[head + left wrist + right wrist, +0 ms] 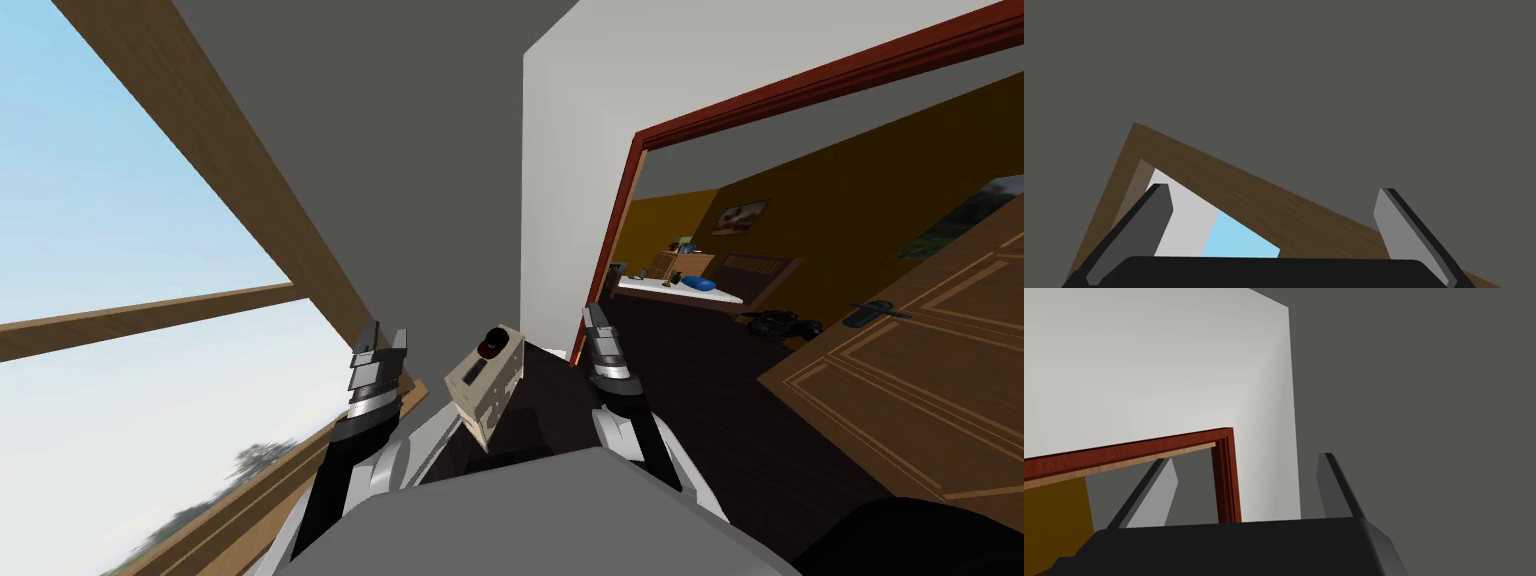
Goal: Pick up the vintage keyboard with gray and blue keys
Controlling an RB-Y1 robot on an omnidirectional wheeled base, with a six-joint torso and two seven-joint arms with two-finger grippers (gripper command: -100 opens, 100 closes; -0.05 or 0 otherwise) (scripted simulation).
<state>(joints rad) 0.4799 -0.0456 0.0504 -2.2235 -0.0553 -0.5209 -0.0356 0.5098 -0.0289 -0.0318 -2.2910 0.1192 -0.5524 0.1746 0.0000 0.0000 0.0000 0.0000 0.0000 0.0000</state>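
A small beige cabinet (487,385) stands on the dark floor just ahead of me, between my two arms. On its top lie a dark red and black rounded thing (491,343) and a small dark oblong thing (472,371); I cannot tell whether either is the keyboard. My left gripper (385,340) (1274,190) is raised to the cabinet's left, near the window frame, open and holding nothing. My right gripper (598,320) (1246,458) is raised to the cabinet's right, by the doorway's frame, also open and holding nothing.
A large window with a wooden frame (300,250) fills the left side. A grey wall and a white wall (570,150) meet ahead. A red-framed doorway (620,240) leads to a yellow-walled bedroom with a bed (680,290). An open wooden door (920,370) stands at right.
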